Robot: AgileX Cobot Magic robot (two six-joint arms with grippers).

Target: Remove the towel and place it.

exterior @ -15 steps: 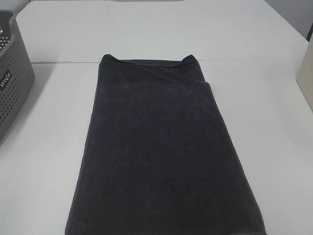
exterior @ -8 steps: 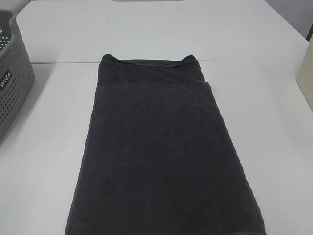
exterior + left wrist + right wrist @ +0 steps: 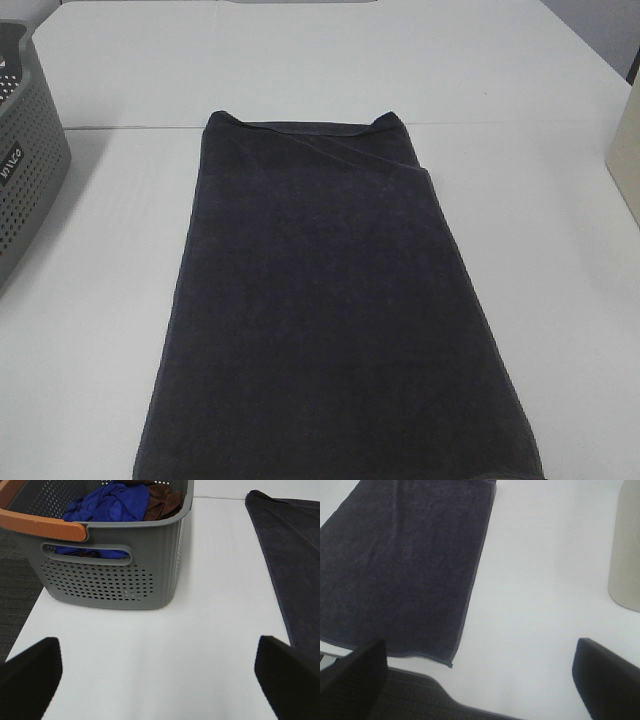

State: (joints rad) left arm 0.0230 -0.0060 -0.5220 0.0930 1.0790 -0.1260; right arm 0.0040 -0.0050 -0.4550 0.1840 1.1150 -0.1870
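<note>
- The towel (image 3: pixel 335 310) is lying flat and spread lengthwise down the middle of the white surface (image 3: pixel 560 300), its near end reaching the near edge; a fold is showing at its far right corner.
- The gray perforated basket (image 3: pixel 25 160) is standing at the left of the surface, well apart from the towel, with bare surface between them.
- In the left wrist view, the basket (image 3: pixel 112 555) is holding blue cloth (image 3: pixel 112 505) and brown cloth (image 3: pixel 162 500), and an orange handle (image 3: pixel 42 527) is resting across its rim.
- The left pincer (image 3: pixel 157 677) is hovering over bare surface between basket and towel (image 3: pixel 295 555), its fingers spread wide and gripping nothing.
- The right pincer (image 3: pixel 480 677) is hanging beside the towel's (image 3: pixel 405 565) near right corner, fingers likewise wide apart and empty.
- A pale beige object (image 3: pixel 625 550) is sitting to the right of the towel; what it is may be a box, but too little shows to tell.
</note>
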